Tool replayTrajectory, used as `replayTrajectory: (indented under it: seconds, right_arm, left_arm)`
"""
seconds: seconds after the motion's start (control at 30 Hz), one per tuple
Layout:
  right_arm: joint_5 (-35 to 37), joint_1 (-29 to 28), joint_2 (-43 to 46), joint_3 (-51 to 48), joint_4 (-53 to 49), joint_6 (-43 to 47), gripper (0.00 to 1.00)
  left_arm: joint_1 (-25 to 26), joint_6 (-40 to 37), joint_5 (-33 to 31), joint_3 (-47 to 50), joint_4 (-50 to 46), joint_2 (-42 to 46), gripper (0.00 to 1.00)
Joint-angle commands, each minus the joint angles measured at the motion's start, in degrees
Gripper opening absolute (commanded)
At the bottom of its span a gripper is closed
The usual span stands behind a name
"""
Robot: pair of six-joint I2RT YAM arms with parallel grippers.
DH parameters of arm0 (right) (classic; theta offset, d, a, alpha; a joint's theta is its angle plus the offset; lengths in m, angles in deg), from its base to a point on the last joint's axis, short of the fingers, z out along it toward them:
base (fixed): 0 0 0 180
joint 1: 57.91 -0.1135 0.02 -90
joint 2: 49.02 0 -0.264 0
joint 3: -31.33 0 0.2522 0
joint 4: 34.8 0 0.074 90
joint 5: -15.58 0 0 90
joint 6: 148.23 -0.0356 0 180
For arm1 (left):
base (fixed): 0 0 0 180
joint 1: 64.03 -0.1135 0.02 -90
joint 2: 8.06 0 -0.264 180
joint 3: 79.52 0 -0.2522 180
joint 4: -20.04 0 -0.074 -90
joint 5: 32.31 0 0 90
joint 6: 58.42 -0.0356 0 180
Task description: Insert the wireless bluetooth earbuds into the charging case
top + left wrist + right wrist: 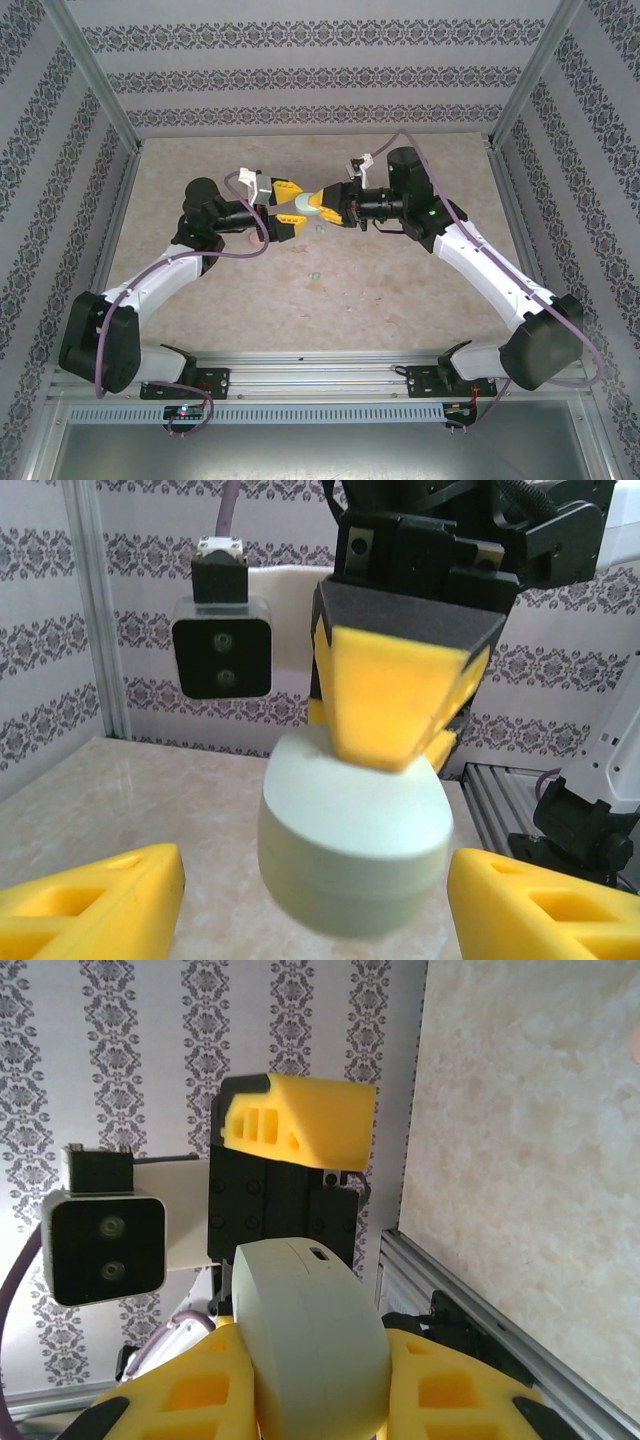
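Above the marbled surface (pixel 400 290), mid-frame in the top view, my right claw (pixel 315 1390) pinched the pale green charging case (pixel 350 850) and held it off the surface. My left claw (pixel 320 910) stood spread, one finger at each lower corner of its wrist view, flanking the case without touching it. One tiny pale earbud (pixel 313 272) lay on the surface just below centre of the top view.
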Motion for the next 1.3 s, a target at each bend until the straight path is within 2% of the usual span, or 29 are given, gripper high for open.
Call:
replayTrajectory:
  seconds: [0.0,0.23,0.37,0.6,0.67,0.8,1.0,1.27]
  right_arm:
    - [-1.4,-0.7,0.4,0.9,0.2,1.6,0.18]
    - [-1.7,-1.0,0.2,0.8,0.7,1.2,0.18]
    - [-1.8,-1.0,0.2,0.9,0.8,1.1,0.18]
    - [-2.1,-1.1,-0.2,0.7,1.0,0.9,0.19]
    - [-2.1,-1.2,-0.2,0.7,1.1,0.9,0.19]
    - [-2.1,-1.2,-0.2,0.7,1.3,0.9,0.19]
    - [-2.2,-1.2,-0.2,0.6,1.3,0.8,0.19]
    - [-2.1,-1.2,-0.2,0.7,1.3,0.8,0.19]
  left_arm:
    - [1.1,1.0,0.5,-2.4,5.5,-1.0,0.68]
    - [1.4,3.3,1.2,-2.6,7.5,-2.2,0.58]
    - [1.4,3.8,2.0,-2.3,7.9,-2.3,0.56]
    - [1.4,4.3,3.0,-2.5,7.9,-2.3,0.41]
    - [1.4,4.6,3.1,-2.5,8.3,-2.4,0.42]
    - [1.5,5.5,3.4,-2.0,10.0,-2.5,0.53]
    - [1.5,6.0,3.9,-2.3,10.0,-2.8,0.51]
    - [1.5,5.5,4.2,-2.0,8.7,-2.9,0.63]
